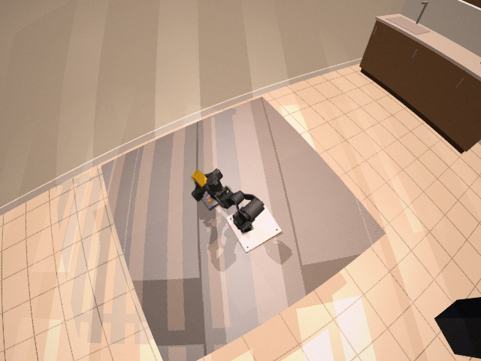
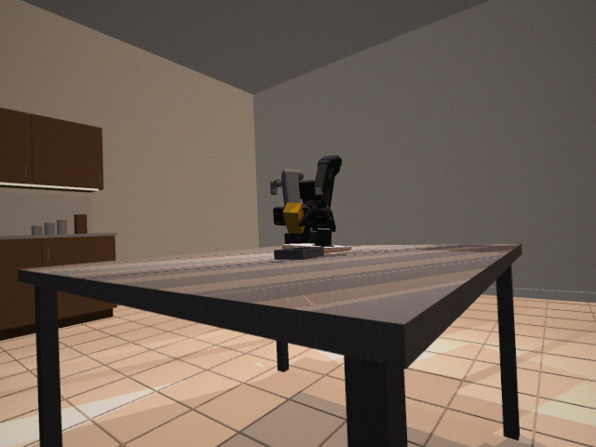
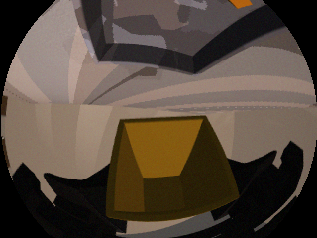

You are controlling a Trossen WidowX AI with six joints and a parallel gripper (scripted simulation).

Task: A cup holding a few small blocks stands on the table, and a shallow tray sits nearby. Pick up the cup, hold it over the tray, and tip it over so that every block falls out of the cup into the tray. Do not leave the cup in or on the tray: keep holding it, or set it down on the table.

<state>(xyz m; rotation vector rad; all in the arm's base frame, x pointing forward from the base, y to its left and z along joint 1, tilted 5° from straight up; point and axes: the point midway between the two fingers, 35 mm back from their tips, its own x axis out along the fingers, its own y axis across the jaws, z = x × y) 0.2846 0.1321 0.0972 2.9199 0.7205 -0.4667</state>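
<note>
With the tool [image 1: 207,183] [image 2: 291,217] [image 3: 160,150] clamped on the yellow cup [image 1: 198,177] [image 2: 292,219] [image 3: 163,149], we hold it tipped, raised near the tray [image 1: 211,207] [image 2: 298,253] [image 3: 149,55], to spill blocks; an orange block [image 1: 209,201] [image 3: 241,3] lies inside the tray.

Gripper [image 1: 198,183] [image 2: 292,219] [image 3: 160,150] closed, arm bent.

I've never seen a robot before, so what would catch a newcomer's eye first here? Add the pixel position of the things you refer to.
Probably the bright yellow cup [image 1: 198,178] [image 2: 292,218] [image 3: 163,149], held up in the gripper above the table [image 1: 330,194] [image 2: 240,307]. Next, the black arm [image 1: 250,210] [image 2: 329,180] rising from its white base plate [image 1: 258,242], with an orange block [image 1: 209,201] [image 3: 241,3] in the dark tray [image 1: 211,207] [image 2: 298,253] [image 3: 149,56].
</note>
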